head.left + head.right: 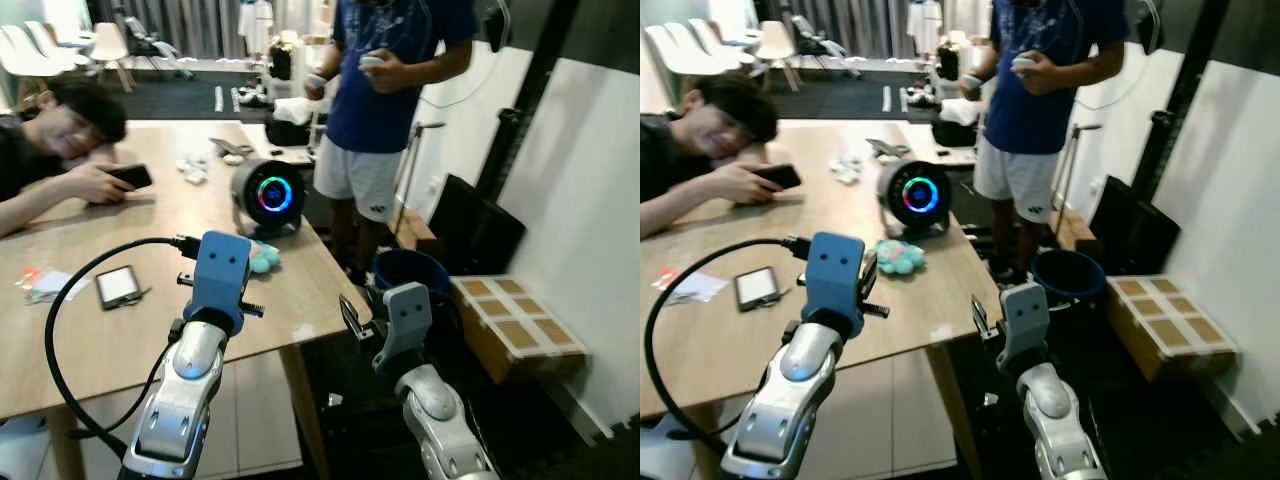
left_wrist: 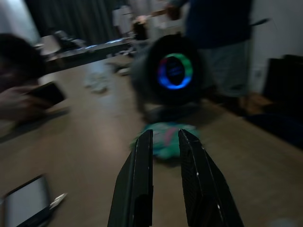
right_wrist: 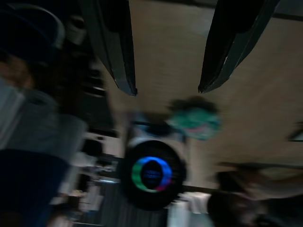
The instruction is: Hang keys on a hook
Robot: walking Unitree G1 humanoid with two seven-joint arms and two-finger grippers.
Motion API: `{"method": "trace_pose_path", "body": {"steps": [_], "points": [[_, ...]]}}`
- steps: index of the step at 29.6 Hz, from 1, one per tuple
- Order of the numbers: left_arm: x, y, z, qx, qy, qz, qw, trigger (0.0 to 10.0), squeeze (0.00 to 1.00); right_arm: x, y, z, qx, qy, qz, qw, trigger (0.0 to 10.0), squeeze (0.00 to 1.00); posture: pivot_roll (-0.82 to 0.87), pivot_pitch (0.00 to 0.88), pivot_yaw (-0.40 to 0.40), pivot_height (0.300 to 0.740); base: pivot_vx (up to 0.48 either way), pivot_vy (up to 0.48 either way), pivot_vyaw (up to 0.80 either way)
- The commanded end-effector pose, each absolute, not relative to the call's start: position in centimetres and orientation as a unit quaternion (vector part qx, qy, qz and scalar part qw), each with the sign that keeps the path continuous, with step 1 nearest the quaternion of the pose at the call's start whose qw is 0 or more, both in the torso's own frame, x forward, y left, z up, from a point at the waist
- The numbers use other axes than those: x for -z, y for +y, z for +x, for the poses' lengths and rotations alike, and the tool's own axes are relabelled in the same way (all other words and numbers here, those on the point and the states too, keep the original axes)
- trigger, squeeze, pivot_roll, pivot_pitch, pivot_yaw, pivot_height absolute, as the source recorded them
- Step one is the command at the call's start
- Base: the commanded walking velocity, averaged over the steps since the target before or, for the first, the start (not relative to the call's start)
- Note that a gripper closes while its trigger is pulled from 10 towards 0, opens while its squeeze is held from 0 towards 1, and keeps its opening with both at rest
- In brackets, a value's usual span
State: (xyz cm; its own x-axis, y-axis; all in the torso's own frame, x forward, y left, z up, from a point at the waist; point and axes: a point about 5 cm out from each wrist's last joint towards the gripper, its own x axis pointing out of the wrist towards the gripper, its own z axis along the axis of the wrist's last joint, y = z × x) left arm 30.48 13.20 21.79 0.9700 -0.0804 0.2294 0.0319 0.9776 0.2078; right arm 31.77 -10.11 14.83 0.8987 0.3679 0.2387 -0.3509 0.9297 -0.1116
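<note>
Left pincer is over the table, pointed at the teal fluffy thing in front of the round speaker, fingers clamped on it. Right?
Not quite. The left pincer is over the table, pointed at the teal fluffy thing in front of the round speaker, but its fingers are slightly apart and hold nothing. The left wrist view shows it lying beyond the fingertips.

A: Both wrist views are smeared. The teal lump (image 2: 166,141) on the desk (image 1: 120,340): keys or a toy? Too blurred to tell.

B: The standing person (image 1: 392,90) is cut off at the top edge, and the left hand (image 1: 262,262) sits mostly behind its blue wrist.
</note>
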Motion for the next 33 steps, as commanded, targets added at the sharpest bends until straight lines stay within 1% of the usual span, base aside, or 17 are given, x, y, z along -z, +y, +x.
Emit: {"method": "trace_pose_path", "body": {"steps": [1,11,17,29,33], "points": [[-21.98,13.18,30.33,0.026,-0.126,0.099,0.987,10.0,0.00,-14.39,-9.90,31.74,-0.189,-0.119,-0.037,0.974,10.0,0.00,0.12,0.065,-0.042,0.740,0.000,0.000,0.80],[-21.90,13.16,30.42,0.027,-0.125,0.100,0.987,10.0,0.00,-14.33,-9.94,31.71,-0.188,-0.119,-0.036,0.974,10.0,0.00,0.11,0.067,-0.040,0.740,0.000,0.000,0.76],[-21.83,13.11,30.50,0.029,-0.124,0.100,0.987,10.0,0.00,-14.24,-9.99,31.70,-0.187,-0.119,-0.039,0.974,10.0,0.00,0.11,0.064,-0.038,0.740,0.000,0.000,0.08],[-21.85,13.04,30.62,0.030,-0.125,0.100,0.987,10.0,0.00,-14.31,-9.92,31.81,-0.190,-0.121,-0.042,0.973,10.0,0.00,0.11,0.056,-0.041,0.740,0.000,0.000,0.80],[-21.85,13.04,30.60,0.029,-0.125,0.100,0.987,10.0,0.00,-14.32,-9.89,31.78,-0.191,-0.121,-0.041,0.973,10.0,0.00,0.11,0.055,-0.042,0.740,0.000,0.000,0.25]]}}
